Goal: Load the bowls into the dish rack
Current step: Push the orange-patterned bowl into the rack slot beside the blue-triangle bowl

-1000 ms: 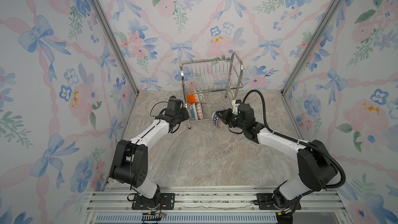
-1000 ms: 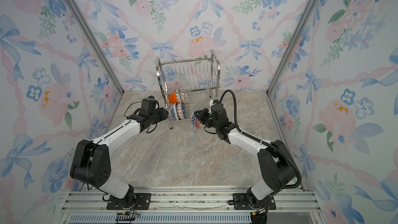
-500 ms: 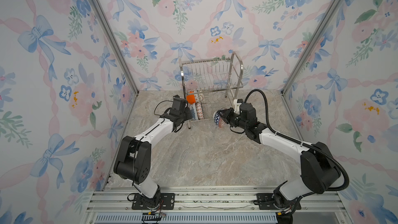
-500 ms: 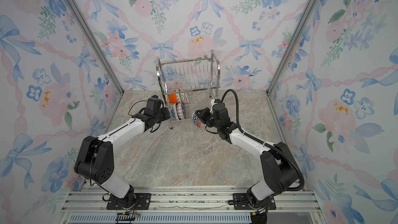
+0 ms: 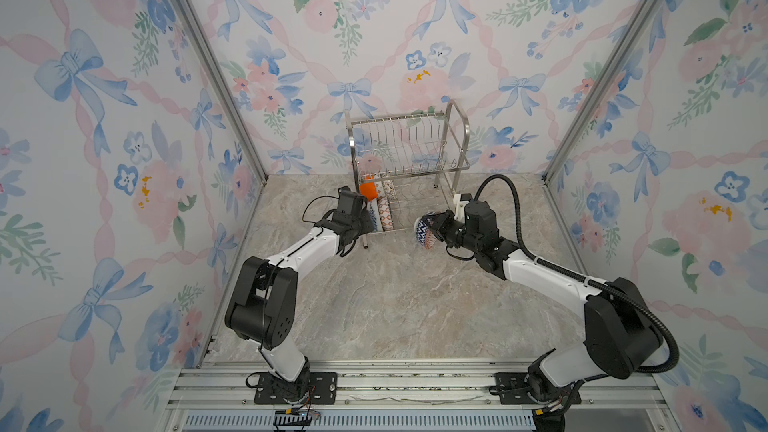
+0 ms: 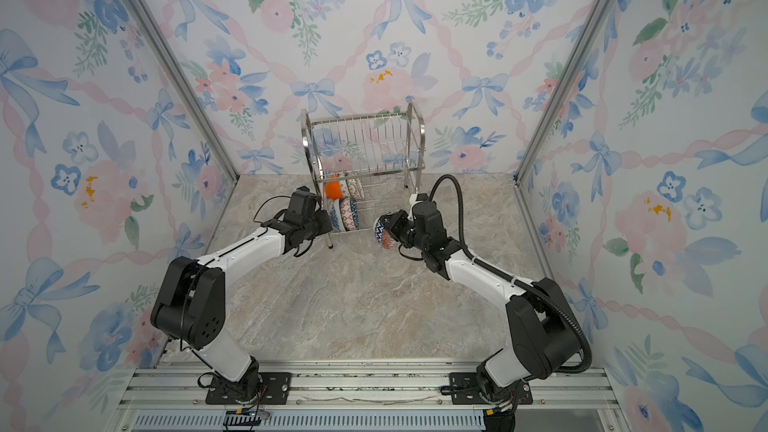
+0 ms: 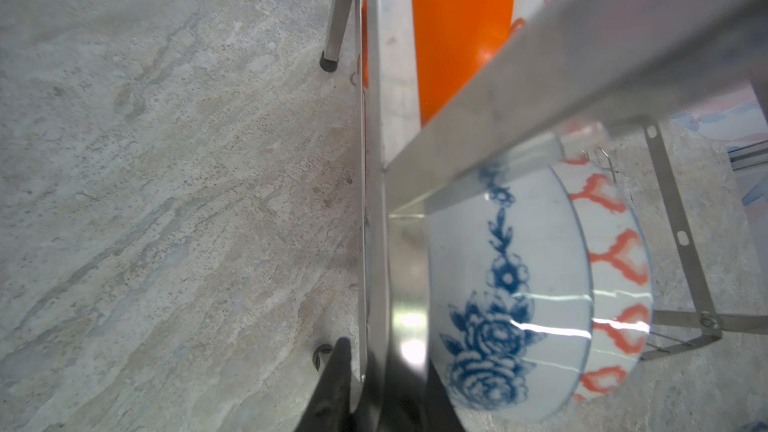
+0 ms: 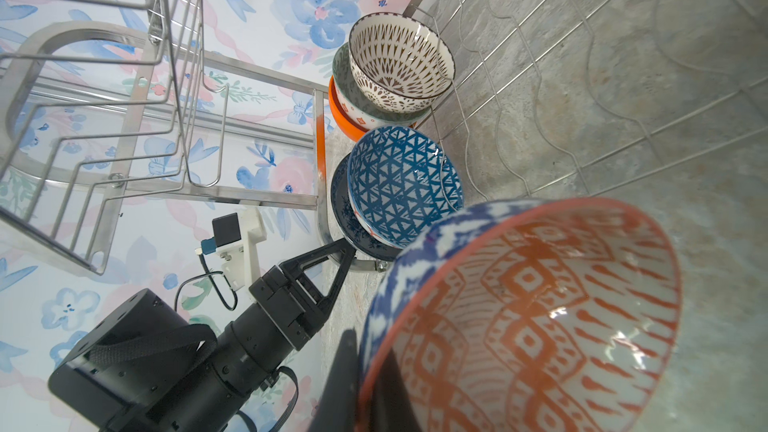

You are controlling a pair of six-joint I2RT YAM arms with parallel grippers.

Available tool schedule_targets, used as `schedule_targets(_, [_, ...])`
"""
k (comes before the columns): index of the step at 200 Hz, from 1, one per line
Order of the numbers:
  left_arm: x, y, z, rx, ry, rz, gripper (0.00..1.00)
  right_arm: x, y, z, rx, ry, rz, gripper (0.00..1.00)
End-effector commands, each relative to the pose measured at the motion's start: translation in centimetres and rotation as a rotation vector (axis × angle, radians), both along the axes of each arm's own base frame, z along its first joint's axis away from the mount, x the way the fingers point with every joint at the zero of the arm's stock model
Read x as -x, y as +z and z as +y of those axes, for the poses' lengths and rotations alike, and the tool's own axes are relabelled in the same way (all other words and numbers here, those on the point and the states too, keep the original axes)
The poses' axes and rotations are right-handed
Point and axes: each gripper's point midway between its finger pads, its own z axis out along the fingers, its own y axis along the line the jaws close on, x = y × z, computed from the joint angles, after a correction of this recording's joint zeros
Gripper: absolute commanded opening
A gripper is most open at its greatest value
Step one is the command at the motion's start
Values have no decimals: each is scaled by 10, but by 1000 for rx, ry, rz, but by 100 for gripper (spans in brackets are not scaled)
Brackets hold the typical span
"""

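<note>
org bowl (image 7: 457, 14), blu-org patt bowl (image 8: 540, 305), slvr rack (image 7: 582, 56)

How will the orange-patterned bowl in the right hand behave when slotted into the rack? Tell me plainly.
The orange-patterned bowl looks glazed and glossy, so it is probably stiff, breakable and slippery. The right hand pinches only its rim, so it may pivot. Round-walled, it could roll if set loosely between the dish rack wires.
</note>
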Motion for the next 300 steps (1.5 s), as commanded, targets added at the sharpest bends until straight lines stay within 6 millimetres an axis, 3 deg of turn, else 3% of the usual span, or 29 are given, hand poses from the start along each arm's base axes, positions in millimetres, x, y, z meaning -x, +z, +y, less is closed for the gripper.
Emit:
schedule_targets(1, [-1,0,-6,34,20,12,10,0,26,-7,-28,-20,-65,0])
schedule_targets(30, [1,-3,-6,25,0,18,0,0,24,-8,-23,-26,-54,0])
schedule_targets(131, [39,1,-3,9,-115,30,0,6,38,5,-19,-5,-74,0])
schedule_targets(174, [59,-2,-4,26,-173,43,0,11,39,24,-54,24,-104,0])
schedule_targets(202, [71,-9,-2,35,-191,63,0,3,37,42,-99,61,-133,0])
schedule_targets(237, [75,-15,-1,32,-210,79,0,-8,34,62,-119,96,-138,0])
schedule_targets(243, [76,-15,-1,32,-211,81,0,-11,21,66,-101,101,-121,0])
schedule_targets(300, [79,-22,4,38,-244,105,0,-23,13,79,-117,118,-125,0])
